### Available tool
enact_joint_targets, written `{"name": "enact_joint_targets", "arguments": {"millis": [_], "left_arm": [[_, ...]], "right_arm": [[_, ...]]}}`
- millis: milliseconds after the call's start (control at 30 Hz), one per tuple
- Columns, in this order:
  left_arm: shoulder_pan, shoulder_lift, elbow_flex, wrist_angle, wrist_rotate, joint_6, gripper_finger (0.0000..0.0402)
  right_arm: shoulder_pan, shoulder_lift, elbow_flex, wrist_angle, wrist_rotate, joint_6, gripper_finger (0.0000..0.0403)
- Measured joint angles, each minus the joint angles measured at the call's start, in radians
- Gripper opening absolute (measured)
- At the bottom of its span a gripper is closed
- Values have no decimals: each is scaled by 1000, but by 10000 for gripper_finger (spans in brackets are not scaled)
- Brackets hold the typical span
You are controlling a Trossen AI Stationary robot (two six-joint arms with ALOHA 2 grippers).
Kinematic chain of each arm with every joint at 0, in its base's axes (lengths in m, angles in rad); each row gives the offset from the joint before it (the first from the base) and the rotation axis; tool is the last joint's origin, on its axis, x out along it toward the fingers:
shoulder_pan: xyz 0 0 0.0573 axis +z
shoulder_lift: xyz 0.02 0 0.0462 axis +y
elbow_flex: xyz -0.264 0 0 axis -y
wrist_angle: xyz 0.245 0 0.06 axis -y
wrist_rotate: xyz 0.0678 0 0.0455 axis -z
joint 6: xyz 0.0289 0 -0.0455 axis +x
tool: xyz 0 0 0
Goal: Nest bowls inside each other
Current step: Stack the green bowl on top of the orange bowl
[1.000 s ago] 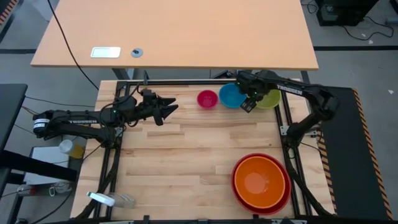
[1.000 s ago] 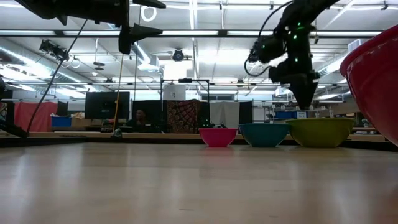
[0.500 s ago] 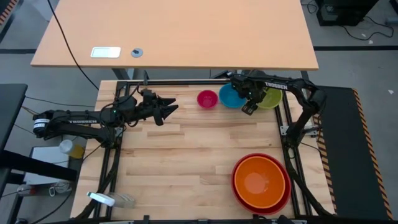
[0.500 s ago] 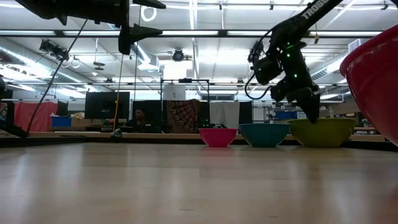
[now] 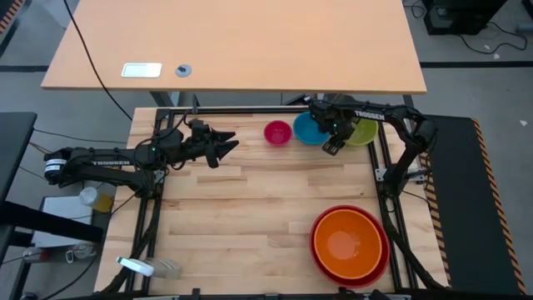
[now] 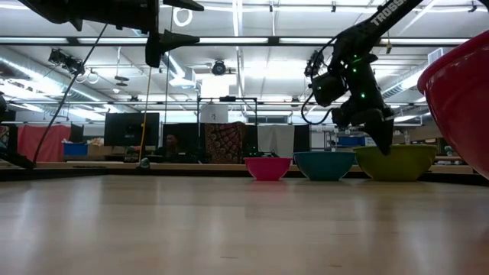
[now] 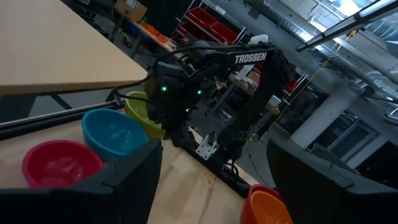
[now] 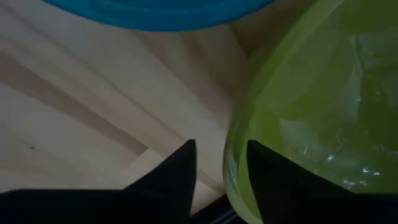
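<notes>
1. High view: at the near right corner of the tabletop [image 5: 250, 208], the orange bowl [image 5: 349, 242] is seen nested inside the red bowl [image 5: 320, 252].
2. The left gripper [image 5: 226, 143] is held above the far left part of the tabletop, jaws apart, nothing between them.
3. Along the far edge, three bowls are lined up: the magenta-pink bowl [image 5: 277, 132], the blue bowl [image 5: 306, 129] and the yellow-green bowl [image 5: 364, 132], close beside one another.
4. The right gripper [image 5: 331, 147] is placed at the yellow-green bowl's rim, next to the blue bowl.
5. Right wrist view: one finger is seen outside the rim and one inside, the jaws partly apart astride the wall; a firm clamp cannot be told.
</notes>
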Motion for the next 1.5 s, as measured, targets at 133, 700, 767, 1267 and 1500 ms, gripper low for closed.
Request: {"name": "enact_joint_targets", "arguments": {"millis": [133, 700, 767, 1267, 1500], "left_arm": [[0, 0, 0, -3, 0, 0, 293], [0, 2, 0, -25, 1, -149, 293], [1, 16, 0, -34, 2, -185, 293], [34, 442, 601, -736, 107, -114, 293], [29, 530, 694, -727, 156, -74, 293]], "right_arm": [[1, 0, -20, 8, -20, -5, 69], [182, -143, 44, -171, -2, 75, 30], [234, -188, 62, -192, 3, 74, 30], [727, -385, 85, -164, -68, -21, 35], [974, -384, 92, -202, -134, 45, 35]]}}
